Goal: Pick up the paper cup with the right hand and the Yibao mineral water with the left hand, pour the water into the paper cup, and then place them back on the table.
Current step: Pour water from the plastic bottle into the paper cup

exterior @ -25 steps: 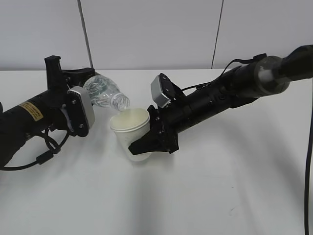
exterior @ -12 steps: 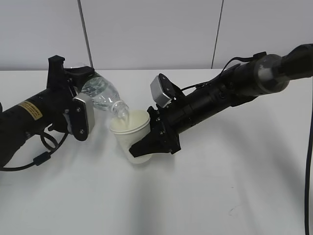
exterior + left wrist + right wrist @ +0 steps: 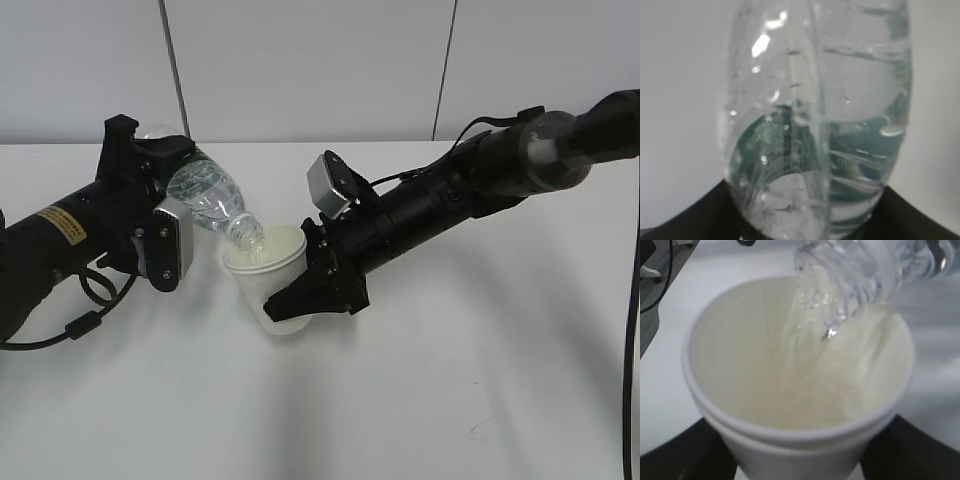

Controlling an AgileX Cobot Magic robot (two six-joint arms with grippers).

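**Bottle tipped over the cup, both held above the table**

Around me there is little: the white table (image 3: 470, 360) runs bare under both arms, a pale panelled wall (image 3: 300, 70) stands behind it, and a black cable (image 3: 632, 300) hangs down the far right edge of the exterior view. Nothing lies between my two grippers except what they carry.

My left hand (image 3: 150, 215) grips the Yibao mineral water (image 3: 205, 192) around its body, jaws pinching it, with the bottle tilted neck-down toward the right. Its open mouth sits just over the rim of the paper cup (image 3: 268, 265), on the cup's left side. My right hand (image 3: 310, 290) has its jaws pressed against the cup's lower wall, holding it upright or nearly so; whether its base touches the table I cannot tell.

From the left wrist, the bottle (image 3: 815, 125) fills almost the whole view: clear ribbed plastic, water inside, the dark green label seen through it, blurred. Only dark corners of my gripper show at the bottom, so the fingertips are out of sight there.

From the right wrist, the cup (image 3: 790, 440) is seen from above, cream inside, with the bottle's neck (image 3: 850, 275) cut off at the top edge. A clear stream runs down into the cup; the water level inside is hard to make out. My jaws appear only as dark shapes at the lower corners.
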